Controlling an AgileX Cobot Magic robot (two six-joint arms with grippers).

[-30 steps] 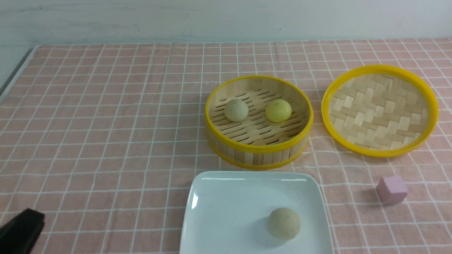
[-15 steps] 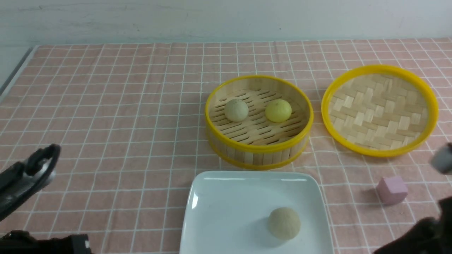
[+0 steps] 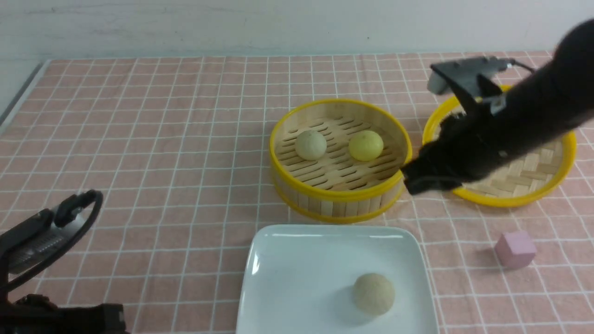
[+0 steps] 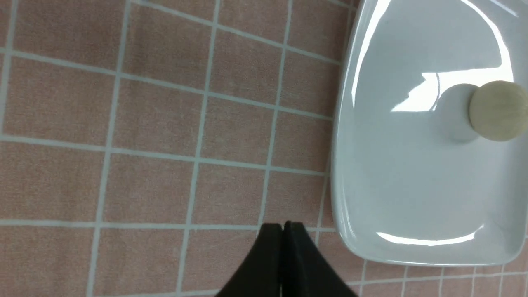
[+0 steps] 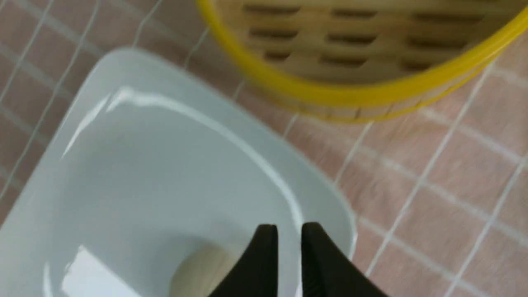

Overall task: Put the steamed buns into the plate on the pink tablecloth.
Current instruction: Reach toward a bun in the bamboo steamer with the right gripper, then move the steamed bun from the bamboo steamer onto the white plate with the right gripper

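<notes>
The right claw [image 3: 410, 183] was brought in by the steamer, with two buns left to be moved.
Half a second earlier only that arm's edge was seen; its claw, narrowly parted and empty, was now held near the right rim of the round yellow-rimmed bamboo steamer basket [image 3: 341, 197]. One beige-grey steamed bun [image 3: 373, 293] was already set on the glossy white square plate [image 3: 287, 278]; a beige-grey bun [image 3: 310, 144] and a pale yellow bun [image 3: 365, 145] were left in the basket. The left claw [image 4: 282, 227] was clenched, empty, beside the plate.
</notes>
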